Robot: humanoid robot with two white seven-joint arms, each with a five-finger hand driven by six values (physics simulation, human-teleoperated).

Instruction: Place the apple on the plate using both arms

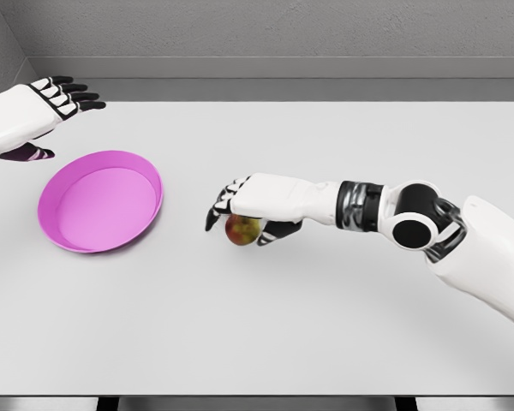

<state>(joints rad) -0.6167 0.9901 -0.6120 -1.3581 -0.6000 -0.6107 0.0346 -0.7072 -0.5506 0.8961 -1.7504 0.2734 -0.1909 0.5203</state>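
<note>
Hovering at the far left, my left hand (47, 107) is hanging above the table (325, 342) just beyond the plate (101, 201), its fingers (79, 94) stretched out flat and holding nothing. The pink plate is lying just below and to the right of that hand, resting on the table with its rim tipped a little toward me, and nothing is sitting in it.

Moving right, the apple (242, 230) is sitting on the table near the middle, well apart from the plate's right edge. My right hand (253, 210) is covering it from above, palm down, with the fingers curling over its left side and the thumb hooking under its right side. I am judging this as a grip closing on the apple, though I cannot tell whether the apple is lifting off the table yet.

The apple is round, so no long axis is mattering here; what is mattering is that the plate is lying to the left of my right hand. My right forearm is reaching in from the right edge, running nearly level across the table, wrist straight.
</note>
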